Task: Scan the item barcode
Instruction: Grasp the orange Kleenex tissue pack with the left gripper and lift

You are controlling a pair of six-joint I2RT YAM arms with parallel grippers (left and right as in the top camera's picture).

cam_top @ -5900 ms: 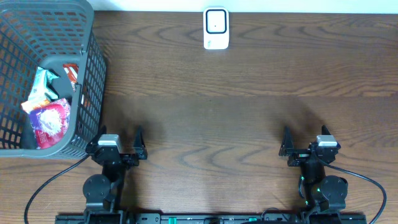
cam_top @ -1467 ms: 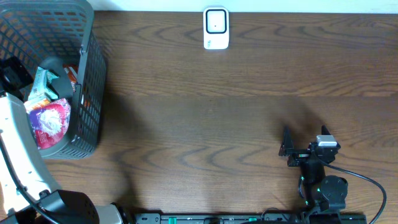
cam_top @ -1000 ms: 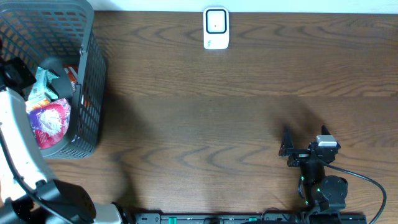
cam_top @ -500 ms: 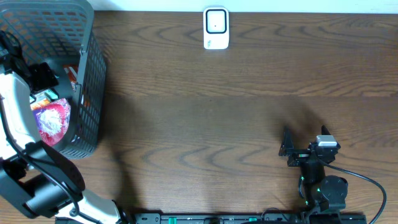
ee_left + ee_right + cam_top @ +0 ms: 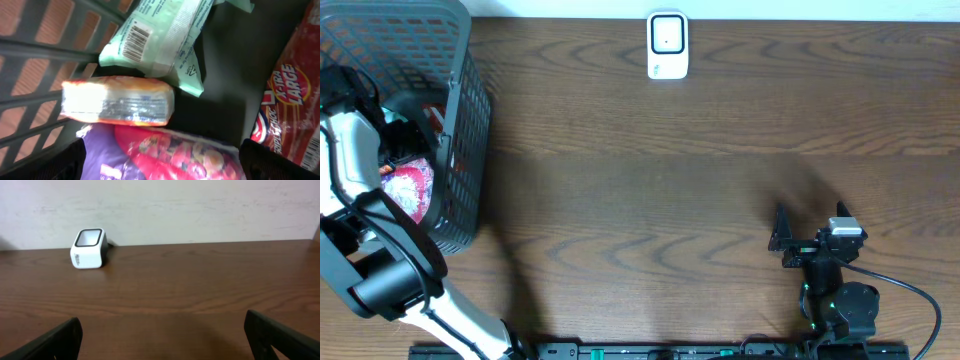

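Since half a second ago the left arm has reached deeper into the basket (image 5: 460,150). The left fingers (image 5: 70,160) hang spread wide over the packets, gripping nothing. The right fingers (image 5: 55,340) stand wide apart and empty above the tabletop (image 5: 670,170), facing the scanner (image 5: 667,46). The basket holds a mint-green packet (image 5: 160,35) with its barcode up, an orange-white packet (image 5: 117,102), a red-purple packet (image 5: 170,155) and a red pack (image 5: 290,110)
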